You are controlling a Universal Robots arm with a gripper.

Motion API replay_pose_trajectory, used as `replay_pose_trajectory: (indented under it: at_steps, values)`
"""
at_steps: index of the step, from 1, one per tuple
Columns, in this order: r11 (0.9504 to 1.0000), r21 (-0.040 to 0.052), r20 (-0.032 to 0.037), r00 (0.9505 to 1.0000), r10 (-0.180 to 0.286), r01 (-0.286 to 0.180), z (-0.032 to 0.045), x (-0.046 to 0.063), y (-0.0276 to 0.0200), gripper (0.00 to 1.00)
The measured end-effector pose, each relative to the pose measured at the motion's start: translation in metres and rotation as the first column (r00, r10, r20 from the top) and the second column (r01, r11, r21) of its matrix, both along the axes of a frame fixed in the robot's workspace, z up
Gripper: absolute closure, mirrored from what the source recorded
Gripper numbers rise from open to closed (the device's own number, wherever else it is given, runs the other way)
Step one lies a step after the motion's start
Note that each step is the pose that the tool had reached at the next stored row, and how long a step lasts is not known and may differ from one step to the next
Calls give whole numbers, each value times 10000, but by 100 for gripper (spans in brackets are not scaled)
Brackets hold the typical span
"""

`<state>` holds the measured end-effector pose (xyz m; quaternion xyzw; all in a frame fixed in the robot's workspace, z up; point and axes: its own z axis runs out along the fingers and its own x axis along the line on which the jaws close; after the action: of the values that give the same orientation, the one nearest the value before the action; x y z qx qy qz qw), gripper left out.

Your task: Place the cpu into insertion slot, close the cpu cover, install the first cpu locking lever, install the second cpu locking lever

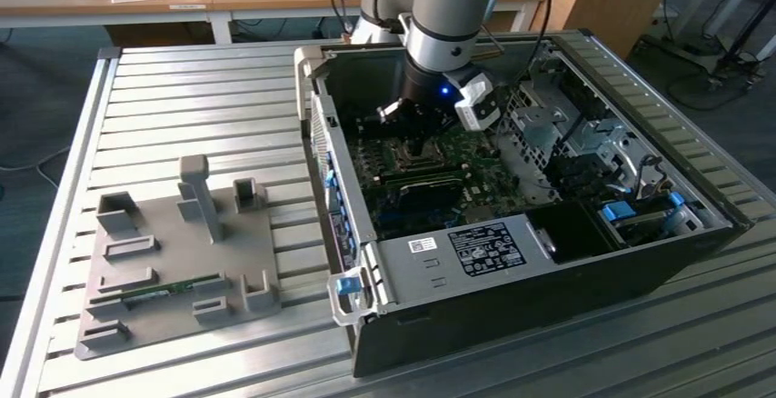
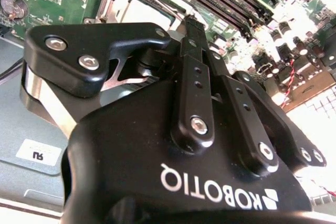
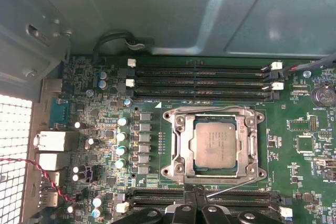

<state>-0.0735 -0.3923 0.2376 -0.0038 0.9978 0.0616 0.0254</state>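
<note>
you're working inside the open computer case [image 1: 510, 262] lying on the slatted table [image 1: 206, 98], with the arm reaching straight down onto the green motherboard [image 3: 304, 145]. from these pictures i'd say you're on the lever stage: the cpu cover [image 3: 181, 145] looks folded down flat around the cpu [image 3: 214, 142], which sits square in the insertion slot [image 3: 173, 174] with its silver top showing through the cut-out. the gripper [image 3: 196, 199] is right at the socket edge, its fingers pressed together with no real gap, and the tip of the thin wire locking lever [image 3: 233, 187] lies just beside them. i can't tell if they're actually nipping the wire or only touching it. to do this well, my take is you push on the wire itself and not the cover frame, sweep it low along the socket edge so it tucks under its catch, and stay off the memory slots right next to the fingers. a slip there could scrape the board. counts, big to small: one table, one case, one grey fixture tray [image 1: 158, 234] beside the case on the exterior view's left, one motherboard, four long black memory slots [image 3: 199, 80] on the far side of the socket from the gripper and at least two on the near side, one green memory stick [image 1: 155, 291] lying on the tray, one cover, one cpu, and one lever wire i can clearly make out.
</note>
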Motion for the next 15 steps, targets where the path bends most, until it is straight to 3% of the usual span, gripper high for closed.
replay_pose_trajectory:
  at_steps: [15]
  values:
    - [10000, 1, 63, 10000, 0, 0, -108, -35, 1, 89]
